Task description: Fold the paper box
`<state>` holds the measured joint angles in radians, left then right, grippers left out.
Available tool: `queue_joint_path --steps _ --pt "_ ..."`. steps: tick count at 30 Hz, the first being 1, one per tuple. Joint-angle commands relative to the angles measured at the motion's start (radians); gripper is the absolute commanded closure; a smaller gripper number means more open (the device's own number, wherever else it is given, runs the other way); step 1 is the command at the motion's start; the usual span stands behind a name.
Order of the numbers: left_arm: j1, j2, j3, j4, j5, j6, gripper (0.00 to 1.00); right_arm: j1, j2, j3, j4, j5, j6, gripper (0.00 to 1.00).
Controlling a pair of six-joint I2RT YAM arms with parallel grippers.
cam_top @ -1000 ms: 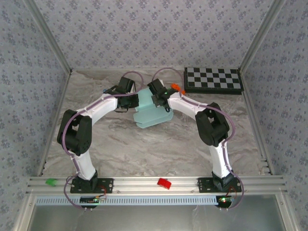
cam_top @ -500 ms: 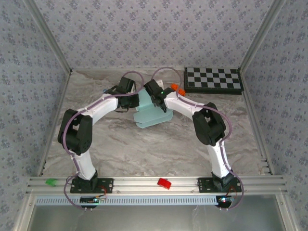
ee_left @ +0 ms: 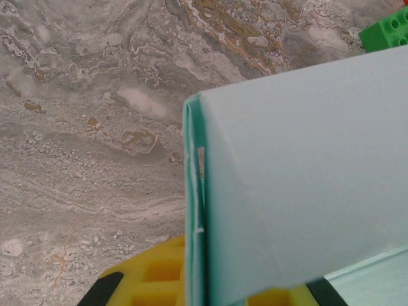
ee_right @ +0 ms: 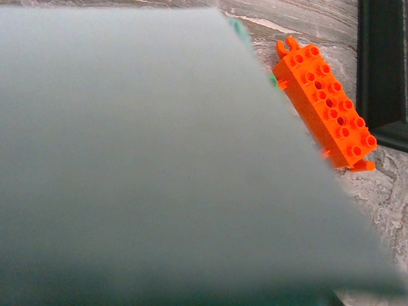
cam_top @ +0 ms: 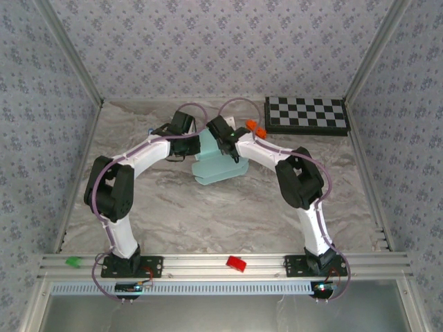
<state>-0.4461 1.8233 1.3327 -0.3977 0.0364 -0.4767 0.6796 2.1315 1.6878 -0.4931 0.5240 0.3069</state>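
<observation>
The paper box (cam_top: 216, 168) is a pale aqua, partly folded sheet lying mid-table towards the back. My left gripper (cam_top: 190, 144) is at its upper left edge and my right gripper (cam_top: 228, 144) at its upper right. In the left wrist view the left gripper (ee_left: 204, 284) is shut on the box's doubled-over edge (ee_left: 194, 210), with yellow finger pads (ee_left: 150, 277) on either side. A broad panel of the box (ee_left: 306, 178) slopes away to the right. In the right wrist view an aqua panel (ee_right: 153, 159) lies close over the lens and hides the right fingers.
A black-and-white checkerboard (cam_top: 306, 115) lies at the back right. An orange brick (cam_top: 255, 128) sits between it and the right gripper, also seen as the orange brick (ee_right: 325, 108) beside the panel. A green brick (ee_left: 384, 29) lies past the box. Red (cam_top: 237, 263) and green (cam_top: 71, 261) bricks rest on the front rail.
The right arm has swung slightly left and back, and the box has shifted a little left with it. The left arm has hardly moved.
</observation>
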Motion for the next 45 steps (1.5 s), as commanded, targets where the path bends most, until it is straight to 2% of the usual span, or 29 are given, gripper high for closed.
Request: queue_joint_path --steps 1,15,18,21,29,45 --pt "0.005 -0.012 0.040 -0.041 0.000 0.009 1.00 -0.029 -0.022 -0.033 -0.039 0.063 -0.023 0.91" --pt "0.004 -0.001 0.048 -0.039 0.005 0.006 1.00 -0.027 -0.039 -0.038 0.005 -0.042 -0.058 0.75" --pt "0.004 0.001 0.048 -0.039 0.006 0.006 1.00 -0.027 -0.041 -0.040 0.011 -0.048 -0.058 0.66" --pt "0.005 0.001 0.046 -0.039 0.003 0.006 1.00 -0.027 -0.045 -0.040 0.012 -0.055 -0.060 0.64" --pt "0.005 0.004 0.043 -0.038 0.003 0.004 1.00 -0.027 -0.067 -0.051 0.028 -0.079 -0.060 0.49" --pt "0.004 0.013 0.048 -0.037 0.005 -0.003 1.00 -0.038 -0.130 -0.104 0.107 -0.234 -0.064 0.39"
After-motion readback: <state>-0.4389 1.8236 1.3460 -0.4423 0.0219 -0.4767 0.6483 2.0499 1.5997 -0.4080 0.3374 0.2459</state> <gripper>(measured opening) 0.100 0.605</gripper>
